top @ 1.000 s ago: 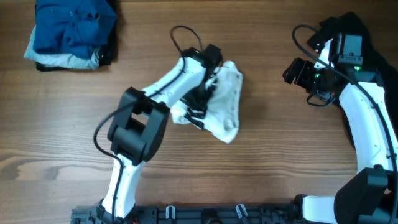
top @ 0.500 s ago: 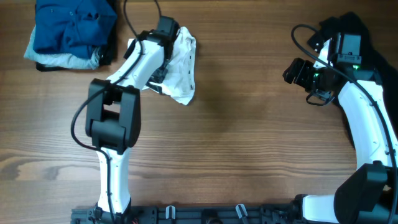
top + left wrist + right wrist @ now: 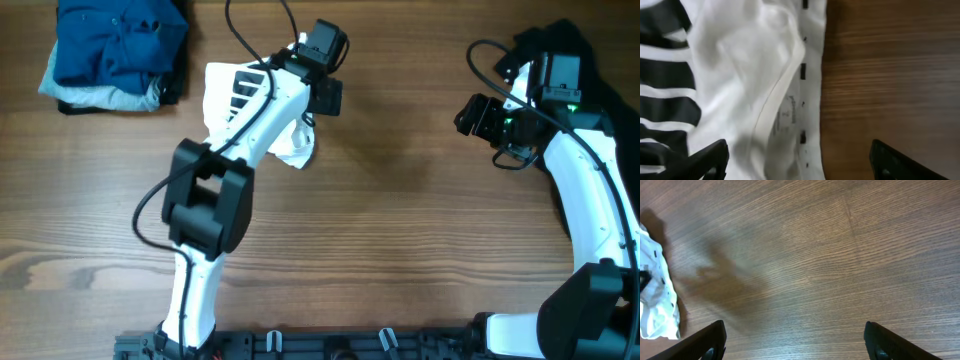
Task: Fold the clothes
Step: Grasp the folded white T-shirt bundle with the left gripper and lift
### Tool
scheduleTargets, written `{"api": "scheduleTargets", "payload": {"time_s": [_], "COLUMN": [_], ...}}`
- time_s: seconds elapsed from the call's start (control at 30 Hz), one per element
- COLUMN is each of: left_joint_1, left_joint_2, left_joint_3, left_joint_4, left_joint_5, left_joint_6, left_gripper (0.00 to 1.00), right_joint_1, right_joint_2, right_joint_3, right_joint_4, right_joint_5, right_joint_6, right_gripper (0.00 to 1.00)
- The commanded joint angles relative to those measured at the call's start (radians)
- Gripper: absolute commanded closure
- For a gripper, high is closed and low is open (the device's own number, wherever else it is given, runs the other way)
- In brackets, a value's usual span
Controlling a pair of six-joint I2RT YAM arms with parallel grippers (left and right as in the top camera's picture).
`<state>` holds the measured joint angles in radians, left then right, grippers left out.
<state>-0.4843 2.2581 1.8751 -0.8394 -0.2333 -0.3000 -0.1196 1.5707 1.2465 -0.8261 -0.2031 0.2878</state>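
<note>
Shirt [image 3: 222,85] lies bunched near the far edge of the tabletop [image 3: 400,250], left of the middle and partly under the left arm. It is white with black stripes, a soft heap and not a flat sheet, so I judge that its folding is not finished. A pile [image 3: 115,50] sits in the far left corner, blue cloth on pale cloth with square sides, probably the place for finished pieces. The left pincer [image 3: 324,97] hangs at the right border of the shirt. The right pincer [image 3: 474,114] waits well apart near the right edge, I think to keep the way free.

From the left wrist, the shirt [image 3: 740,75] fills the left half: thin, wrinkled white fabric with black stripes [image 3: 665,110]. Its collar [image 3: 777,100] has a small label [image 3: 790,114] beside it. The left pincer [image 3: 799,161] stands wide apart and clamps nothing. To the right is bare wood with fine grain.

From the right wrist, the right pincer [image 3: 796,339] is also wide apart and empty over bare wood. One white corner of the shirt [image 3: 657,300] shows at the side.
</note>
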Motion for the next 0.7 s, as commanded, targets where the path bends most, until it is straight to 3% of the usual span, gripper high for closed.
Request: {"api": "scheduleTargets", "payload": {"time_s": [0.0, 0.27, 0.3, 0.37, 0.4, 0.47, 0.5, 0.53, 0.67], "left_joint_1": [0.004, 0.005, 0.005, 0.005, 0.006, 0.016, 0.027, 0.04, 0.082], "left_joint_2": [0.067, 0.189, 0.202, 0.23, 0.242, 0.262, 0.267, 0.27, 0.196], "left_joint_3": [0.006, 0.006, 0.006, 0.006, 0.006, 0.004, 0.002, 0.002, 0.032], "left_joint_4": [0.002, 0.006, 0.003, -0.02, -0.033, -0.059, -0.06, -0.059, -0.152], "left_joint_5": [-0.095, -0.184, -0.185, -0.203, -0.231, -0.32, -0.333, -0.333, -0.325], "left_joint_6": [-0.135, -0.134, -0.134, -0.1, -0.093, -0.092, -0.076, -0.06, -0.044], "left_gripper": [0.1, 0.14, 0.19, 0.51, 0.59, 0.62, 0.72, 0.96, 0.96], "right_joint_1": [0.004, 0.004, 0.004, 0.004, 0.004, 0.004, 0.004, 0.004, 0.004], "right_joint_2": [0.013, 0.013, 0.013, 0.013, 0.013, 0.013, 0.013, 0.013, 0.013], "right_joint_3": [0.008, 0.008, 0.008, 0.008, 0.008, 0.008, 0.008, 0.008, 0.008], "right_joint_4": [-0.008, -0.012, -0.012, -0.013, -0.013, -0.016, -0.02, -0.02, -0.019], "right_joint_5": [-0.02, -0.02, -0.02, -0.02, -0.02, -0.02, -0.019, -0.019, -0.019], "right_joint_6": [-0.023, -0.023, -0.024, -0.024, -0.024, -0.024, -0.026, -0.026, -0.027], "right_gripper": [0.11, 0.11, 0.11, 0.11, 0.11, 0.11, 0.11, 0.11, 0.11]}}
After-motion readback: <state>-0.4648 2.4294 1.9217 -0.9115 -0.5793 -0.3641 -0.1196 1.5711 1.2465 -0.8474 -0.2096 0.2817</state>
